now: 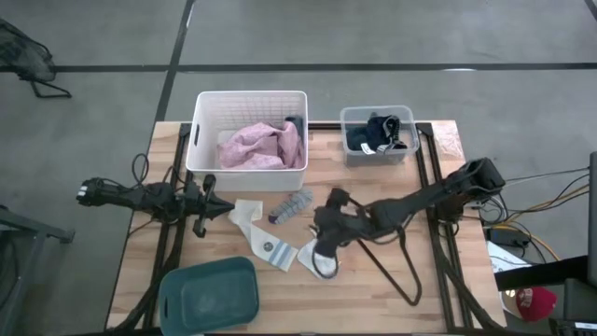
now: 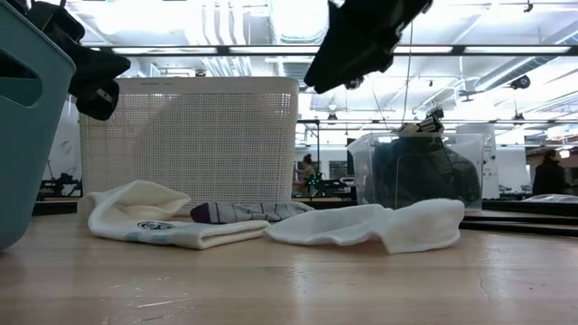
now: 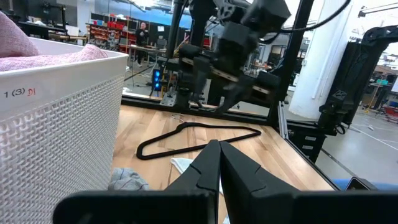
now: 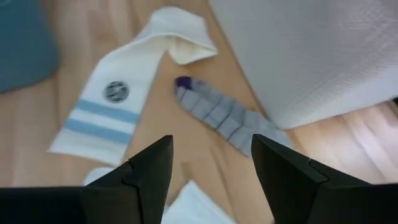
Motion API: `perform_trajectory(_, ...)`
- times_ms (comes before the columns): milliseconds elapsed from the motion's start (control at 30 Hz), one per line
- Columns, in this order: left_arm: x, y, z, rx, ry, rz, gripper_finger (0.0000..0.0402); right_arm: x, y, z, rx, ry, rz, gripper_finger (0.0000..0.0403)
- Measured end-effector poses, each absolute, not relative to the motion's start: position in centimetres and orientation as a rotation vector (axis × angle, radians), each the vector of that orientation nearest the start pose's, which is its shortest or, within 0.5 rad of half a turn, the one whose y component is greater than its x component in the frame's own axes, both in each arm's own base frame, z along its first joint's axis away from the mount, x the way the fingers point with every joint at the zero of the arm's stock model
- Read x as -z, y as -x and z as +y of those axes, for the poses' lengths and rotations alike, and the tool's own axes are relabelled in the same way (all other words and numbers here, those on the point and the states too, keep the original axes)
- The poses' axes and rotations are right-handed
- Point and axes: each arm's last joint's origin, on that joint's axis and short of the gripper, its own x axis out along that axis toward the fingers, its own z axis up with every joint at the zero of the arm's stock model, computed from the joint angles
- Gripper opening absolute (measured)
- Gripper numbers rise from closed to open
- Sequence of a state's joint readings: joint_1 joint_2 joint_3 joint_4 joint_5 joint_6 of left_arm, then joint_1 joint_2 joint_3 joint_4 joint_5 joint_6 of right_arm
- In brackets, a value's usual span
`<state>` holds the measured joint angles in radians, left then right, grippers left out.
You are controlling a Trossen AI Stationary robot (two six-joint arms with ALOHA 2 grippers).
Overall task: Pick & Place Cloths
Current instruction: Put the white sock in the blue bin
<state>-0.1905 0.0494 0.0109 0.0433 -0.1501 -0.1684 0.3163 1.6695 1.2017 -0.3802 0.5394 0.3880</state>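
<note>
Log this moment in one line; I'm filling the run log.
right gripper open above grey sock | left gripper shut, waiting | pink garment in basket

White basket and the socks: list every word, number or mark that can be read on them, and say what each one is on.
"1 (3)" in black, followed by a small red mark too unclear to read: on the rim of the white basket.
Round dark emblem on the cream sock with blue stripes: too blurred to read.
Grey striped sock: no text.
White sock: none visible.
</note>
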Motion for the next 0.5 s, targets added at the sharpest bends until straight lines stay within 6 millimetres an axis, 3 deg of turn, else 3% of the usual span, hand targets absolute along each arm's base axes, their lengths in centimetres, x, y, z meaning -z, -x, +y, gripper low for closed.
perform_trajectory(500, -16.8, -9.9, -1.5, 0.041, 0.169, -0.001, 0.0012, -19.5, -32.1, 10.9, 0.254, 0.016, 0.734, 0.0188)
